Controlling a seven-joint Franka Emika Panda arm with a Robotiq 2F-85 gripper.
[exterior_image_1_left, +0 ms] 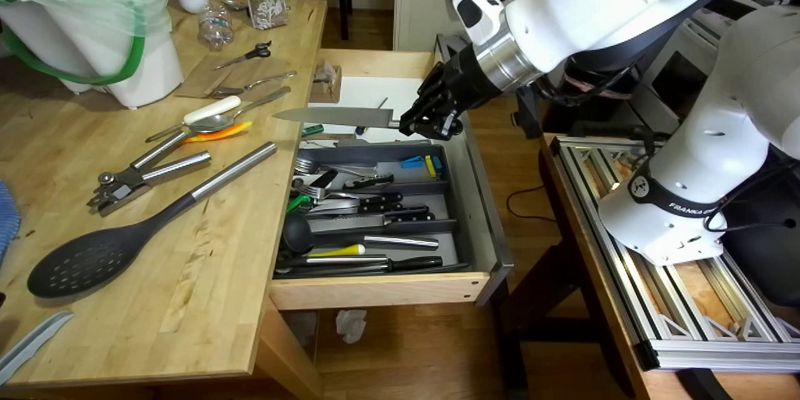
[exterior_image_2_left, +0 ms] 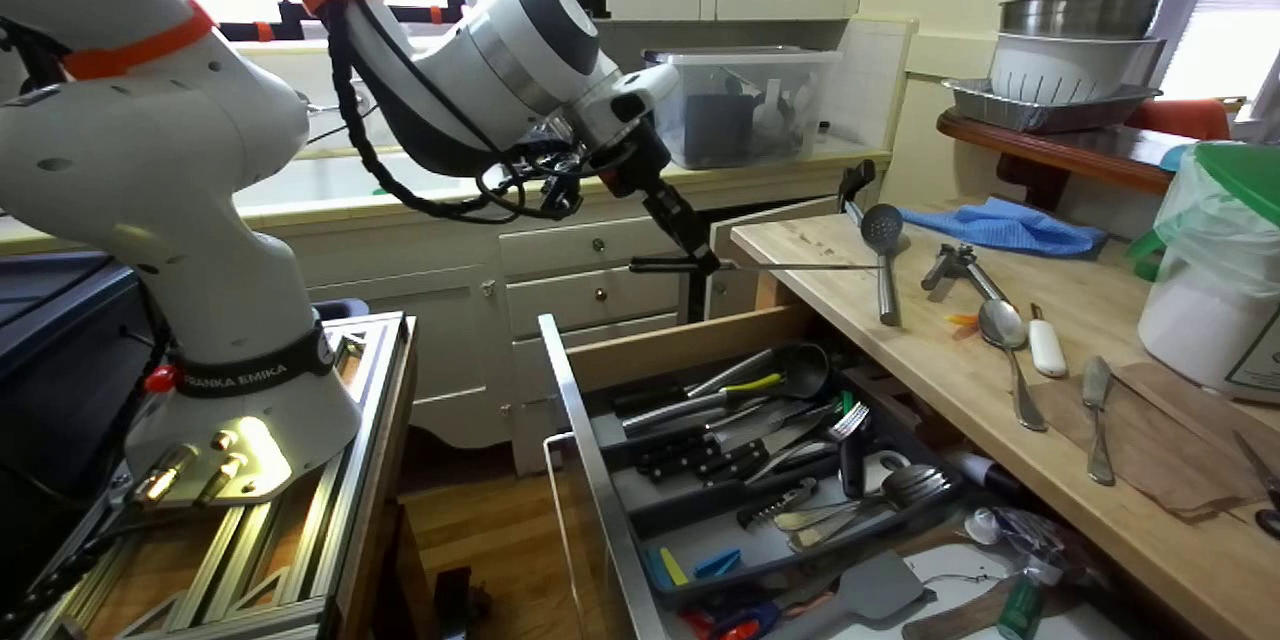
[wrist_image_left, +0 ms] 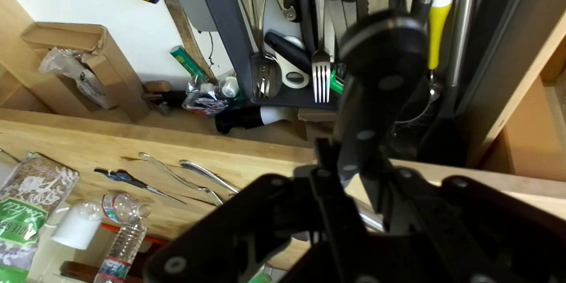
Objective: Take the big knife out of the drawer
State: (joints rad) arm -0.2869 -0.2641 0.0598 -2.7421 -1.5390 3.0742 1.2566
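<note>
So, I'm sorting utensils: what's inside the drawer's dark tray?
The tray holds forks, black-handled knives, a black ladle, a yellow-handled utensil and more. Anything beneath these is covered.

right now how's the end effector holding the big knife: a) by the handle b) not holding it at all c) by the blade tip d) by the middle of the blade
a: the end effector grips the big knife by its dark handle, and the grey blade juts out clear in both exterior views.
</note>
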